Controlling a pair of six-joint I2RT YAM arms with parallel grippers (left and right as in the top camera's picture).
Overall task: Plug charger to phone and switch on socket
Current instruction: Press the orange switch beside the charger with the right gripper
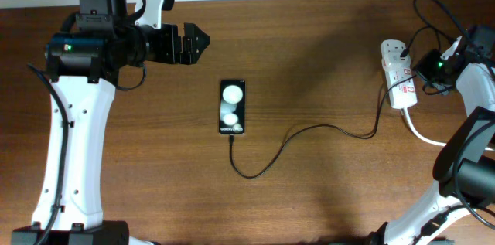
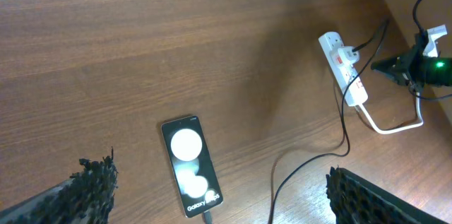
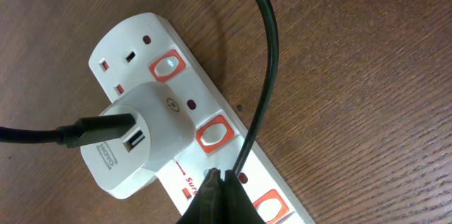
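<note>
The phone (image 1: 232, 107) lies face up mid-table, its two white blobs showing; it also shows in the left wrist view (image 2: 191, 164). The charger cable (image 1: 309, 131) (image 2: 304, 164) has its plug tip at the phone's bottom edge and runs right to a white adapter (image 3: 141, 139) in the socket (image 1: 398, 83) (image 2: 344, 68) (image 3: 141, 33). My right gripper (image 1: 418, 73) (image 3: 220, 176) is shut, its tips pinching the black cable (image 3: 268, 61) above the table by the strip. My left gripper (image 1: 203, 44) (image 2: 220, 176) is open and empty, above and left of the phone.
The socket's thick white cord (image 1: 421, 133) (image 2: 395, 126) curves off toward the right table edge. Thin black cables loop behind the socket at the far right. The back table edge meets a white wall.
</note>
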